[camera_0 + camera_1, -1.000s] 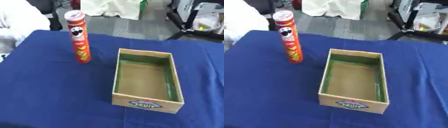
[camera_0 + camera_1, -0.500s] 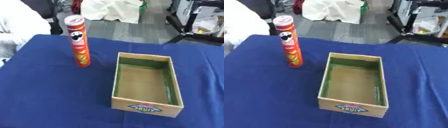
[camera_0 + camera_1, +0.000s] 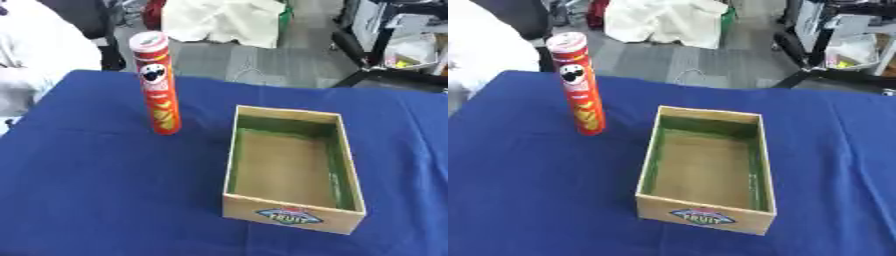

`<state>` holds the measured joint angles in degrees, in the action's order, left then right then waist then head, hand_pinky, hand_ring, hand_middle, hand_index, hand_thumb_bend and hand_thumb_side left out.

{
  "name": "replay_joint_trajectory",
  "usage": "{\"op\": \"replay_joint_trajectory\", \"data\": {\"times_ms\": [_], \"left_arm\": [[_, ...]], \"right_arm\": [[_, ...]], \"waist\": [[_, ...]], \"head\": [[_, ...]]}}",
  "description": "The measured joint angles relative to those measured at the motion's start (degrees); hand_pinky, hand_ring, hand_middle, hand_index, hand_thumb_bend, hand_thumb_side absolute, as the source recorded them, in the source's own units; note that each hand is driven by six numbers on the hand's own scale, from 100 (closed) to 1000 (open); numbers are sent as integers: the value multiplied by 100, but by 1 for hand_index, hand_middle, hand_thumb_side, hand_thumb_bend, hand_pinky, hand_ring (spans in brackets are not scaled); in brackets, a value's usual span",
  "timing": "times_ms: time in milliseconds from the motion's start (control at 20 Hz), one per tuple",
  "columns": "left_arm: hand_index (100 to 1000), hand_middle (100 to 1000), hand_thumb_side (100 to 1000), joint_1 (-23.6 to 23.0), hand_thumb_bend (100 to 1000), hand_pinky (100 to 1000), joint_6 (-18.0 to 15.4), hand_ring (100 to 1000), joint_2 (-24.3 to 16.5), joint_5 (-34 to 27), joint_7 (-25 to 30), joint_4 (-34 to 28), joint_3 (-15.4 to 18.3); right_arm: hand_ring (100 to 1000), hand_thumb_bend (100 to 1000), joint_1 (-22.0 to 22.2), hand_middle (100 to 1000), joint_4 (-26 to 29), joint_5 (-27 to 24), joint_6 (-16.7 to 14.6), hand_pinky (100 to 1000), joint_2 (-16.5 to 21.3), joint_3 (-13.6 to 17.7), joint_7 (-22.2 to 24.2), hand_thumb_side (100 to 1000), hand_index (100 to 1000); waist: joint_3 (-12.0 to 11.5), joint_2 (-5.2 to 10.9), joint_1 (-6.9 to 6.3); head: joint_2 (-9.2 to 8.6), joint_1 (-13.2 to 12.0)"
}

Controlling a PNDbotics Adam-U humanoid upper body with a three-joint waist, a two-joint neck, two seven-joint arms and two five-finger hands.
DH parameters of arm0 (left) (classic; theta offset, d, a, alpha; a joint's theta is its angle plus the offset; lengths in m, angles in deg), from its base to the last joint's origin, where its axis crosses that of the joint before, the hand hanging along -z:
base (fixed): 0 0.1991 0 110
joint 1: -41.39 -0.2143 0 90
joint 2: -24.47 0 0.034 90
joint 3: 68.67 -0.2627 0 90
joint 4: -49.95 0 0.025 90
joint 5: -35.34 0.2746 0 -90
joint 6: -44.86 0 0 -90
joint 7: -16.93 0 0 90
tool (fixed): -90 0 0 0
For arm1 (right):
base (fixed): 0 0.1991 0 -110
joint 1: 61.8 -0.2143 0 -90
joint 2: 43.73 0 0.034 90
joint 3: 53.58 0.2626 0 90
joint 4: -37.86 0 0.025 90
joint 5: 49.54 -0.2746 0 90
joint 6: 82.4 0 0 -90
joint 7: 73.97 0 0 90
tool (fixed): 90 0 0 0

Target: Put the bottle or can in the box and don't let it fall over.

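A tall red crisp can (image 3: pixel 158 85) with a face printed on it stands upright on the blue tablecloth (image 3: pixel 96 170), left of the box and apart from it. The cardboard box (image 3: pixel 293 167) is open at the top, green along its inner walls, with a "FRUIT" label on its near side; nothing lies inside it. Neither of my hands shows in either view.
The table's far edge runs just behind the can. Beyond it lie a grey floor, white cloth (image 3: pixel 232 20), a black chair base (image 3: pixel 385 75) and something white (image 3: pixel 39 60) at the far left.
The whole picture has slid downward, so the camera has tilted up. The can and box keep their places relative to each other.
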<state>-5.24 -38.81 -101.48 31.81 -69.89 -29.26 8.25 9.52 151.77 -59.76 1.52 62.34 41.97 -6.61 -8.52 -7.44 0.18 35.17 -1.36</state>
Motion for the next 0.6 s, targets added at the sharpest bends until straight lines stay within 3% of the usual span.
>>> {"op": "replay_joint_trajectory", "data": {"times_ms": [300, 600], "left_arm": [[869, 801, 926, 331, 153, 838, -175, 796, 277, 514, 516, 512, -546], [873, 810, 931, 678, 177, 844, -456, 808, 562, 1043, 1043, 898, -719]], "right_arm": [[760, 100, -26, 757, 0, -13, 0, 883, 46, -33, 53, 641, 973], [759, 100, -43, 755, 0, -20, -5, 884, 48, -52, 99, 646, 973]], "waist": [[6, 3, -14], [26, 10, -35]], "head": [[3, -7], [3, -73]]}}
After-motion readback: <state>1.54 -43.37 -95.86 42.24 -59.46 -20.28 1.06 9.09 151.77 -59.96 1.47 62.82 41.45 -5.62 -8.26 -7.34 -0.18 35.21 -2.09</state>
